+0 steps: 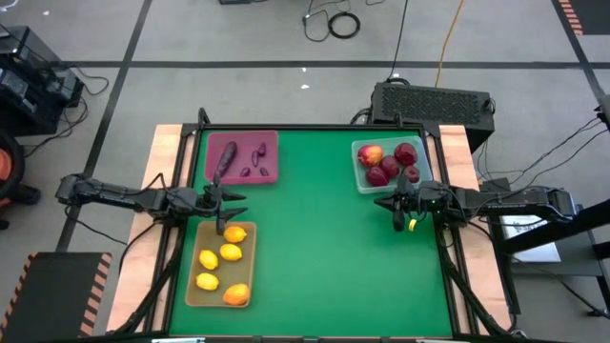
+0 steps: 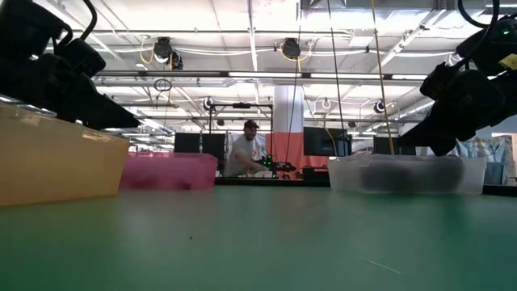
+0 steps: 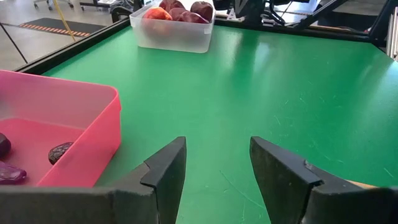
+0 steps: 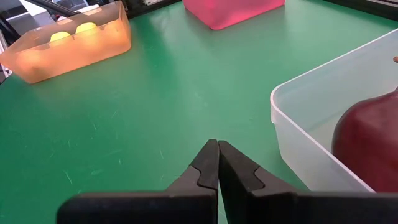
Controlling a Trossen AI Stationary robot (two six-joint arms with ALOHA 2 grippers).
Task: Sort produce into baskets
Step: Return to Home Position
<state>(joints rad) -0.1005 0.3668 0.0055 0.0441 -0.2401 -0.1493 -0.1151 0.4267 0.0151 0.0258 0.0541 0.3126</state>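
High view: shallow clear plastic tray (image 1: 360,187)

Open table (image 1: 324,248): centre, near right. Obstacles: maroon tray (image 1: 243,143) far left, clear tray (image 1: 358,187) far right, tan tray (image 1: 246,271) near left.
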